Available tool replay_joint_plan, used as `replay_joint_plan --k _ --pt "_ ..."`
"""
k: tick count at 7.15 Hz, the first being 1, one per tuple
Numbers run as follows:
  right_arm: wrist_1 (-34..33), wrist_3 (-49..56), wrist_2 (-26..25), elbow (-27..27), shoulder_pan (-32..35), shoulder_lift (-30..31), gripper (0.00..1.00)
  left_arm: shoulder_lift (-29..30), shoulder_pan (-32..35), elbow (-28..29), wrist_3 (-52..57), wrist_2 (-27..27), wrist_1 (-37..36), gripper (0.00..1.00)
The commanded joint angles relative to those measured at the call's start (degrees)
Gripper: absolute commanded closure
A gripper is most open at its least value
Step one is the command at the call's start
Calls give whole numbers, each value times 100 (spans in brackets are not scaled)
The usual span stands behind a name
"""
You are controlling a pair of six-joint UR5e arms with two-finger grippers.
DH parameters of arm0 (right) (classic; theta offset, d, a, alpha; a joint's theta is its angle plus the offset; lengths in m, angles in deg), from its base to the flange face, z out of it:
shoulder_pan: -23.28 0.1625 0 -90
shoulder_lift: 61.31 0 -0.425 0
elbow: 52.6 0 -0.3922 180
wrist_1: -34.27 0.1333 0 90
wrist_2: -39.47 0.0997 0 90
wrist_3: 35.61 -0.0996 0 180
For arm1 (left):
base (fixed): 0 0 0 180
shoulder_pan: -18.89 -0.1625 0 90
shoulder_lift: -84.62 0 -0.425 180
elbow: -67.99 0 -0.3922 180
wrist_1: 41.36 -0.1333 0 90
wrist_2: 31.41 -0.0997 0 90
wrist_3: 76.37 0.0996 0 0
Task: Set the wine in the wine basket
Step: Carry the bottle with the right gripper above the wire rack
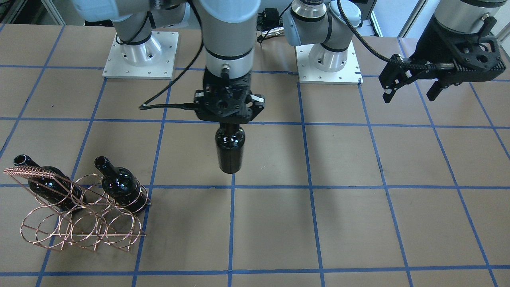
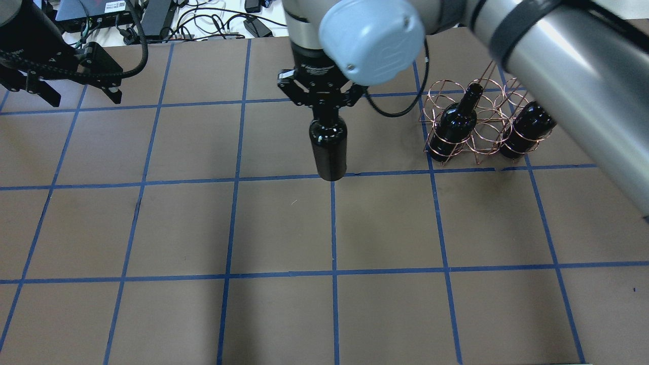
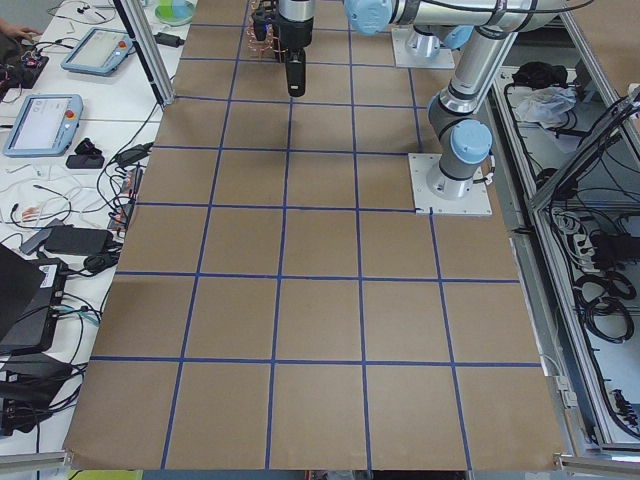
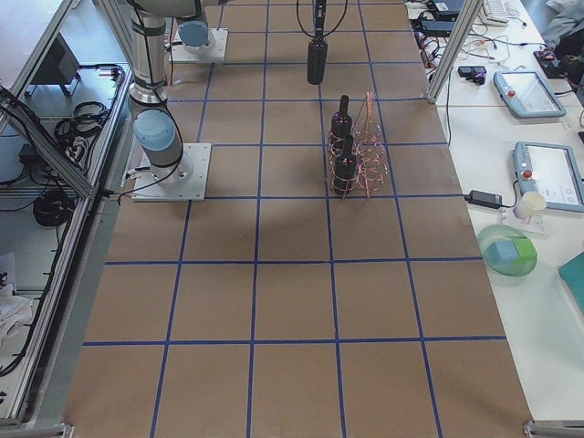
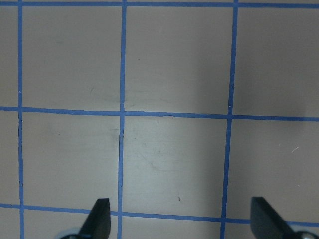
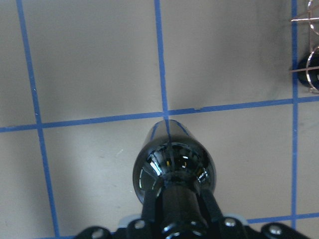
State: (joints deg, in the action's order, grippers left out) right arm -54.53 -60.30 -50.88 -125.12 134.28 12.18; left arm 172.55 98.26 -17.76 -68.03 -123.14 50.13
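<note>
Over the counter (image 2: 284,228), my right end effector (image 1: 230,121) grips the wine (image 1: 230,150), hanging upright, wine basket (image 1: 34,171) to my right.

Brown table (image 1: 358,231) — blue tape grid (image 1: 358,186), wine basket (image 1: 79,225) standing on it

- We record a robotics lab.
- Two grey industrial arms (image 3: 470,70) stand on metal mounting plates (image 1: 115,69) bolted to the surface (image 3: 320,320).
- We note the surface is papered brown and gridded in blue tape.
- Touch-screen teach pendants (image 4: 534,91) lie on white side benches (image 4: 547,274).
- Loose cables (image 2: 203,20) and power bricks lie at the edges.
- Aluminium frame posts (image 4: 447,50) stand alongside.
</note>
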Motion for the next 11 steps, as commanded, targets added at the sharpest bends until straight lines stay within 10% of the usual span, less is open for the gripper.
replay_joint_plan --k 1,6,11 --pt "546 1416 9 -157 -979 551 100 66 514 -3 -714 262 -34 0" --pt "1100 3321 -185 -70 -2897 877 100 -31 1458 -381 -1546 103 -289 0" --pt "278 3330 -176 107 -2979 457 100 -39 1239 -390 -1071 77 -395 0"
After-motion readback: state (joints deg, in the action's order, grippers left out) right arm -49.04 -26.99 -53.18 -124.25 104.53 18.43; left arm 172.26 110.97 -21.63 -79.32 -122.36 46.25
